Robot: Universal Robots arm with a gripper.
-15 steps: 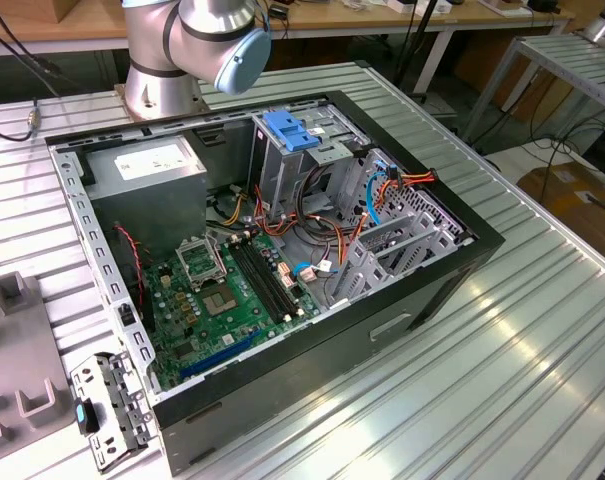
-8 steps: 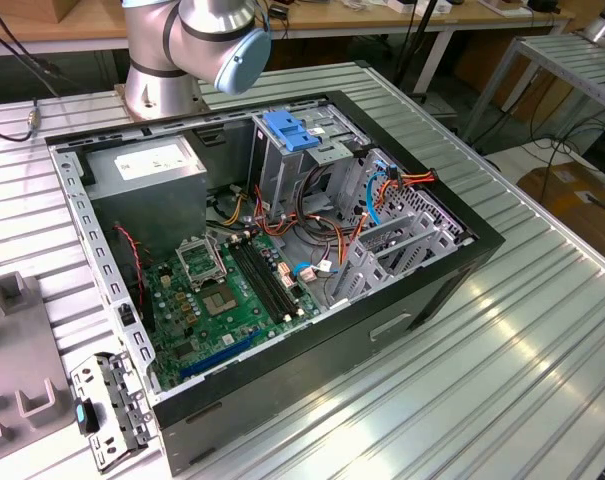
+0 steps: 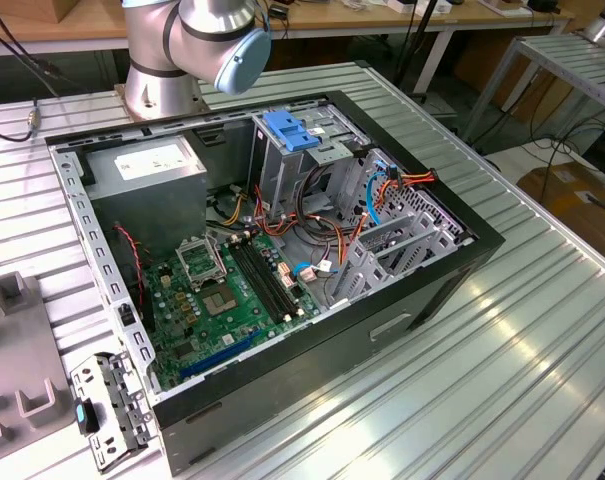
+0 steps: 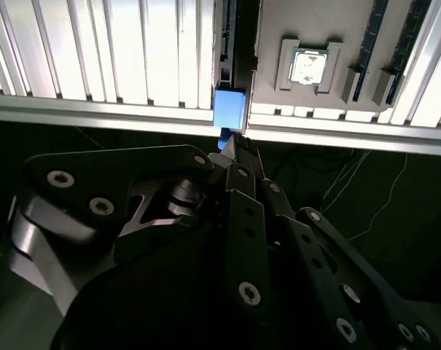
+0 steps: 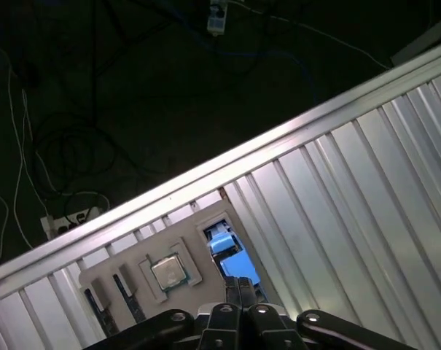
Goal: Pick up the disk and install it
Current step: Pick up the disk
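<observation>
The disk (image 4: 229, 109) sits at 12 o'clock from the gripper (image 4: 233, 149), very close, and its long side runs straight away. The gripper is shut.

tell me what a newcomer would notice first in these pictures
In the exterior view, the eye goes to the open computer case lying on the ribbed metal table, its green motherboard bared and a light blue latch atop the metal cage. In both wrist views, the bright blue end of the disk stands out in a slot of a grey tray at the table's edge, the dark pincer close to it.
</observation>
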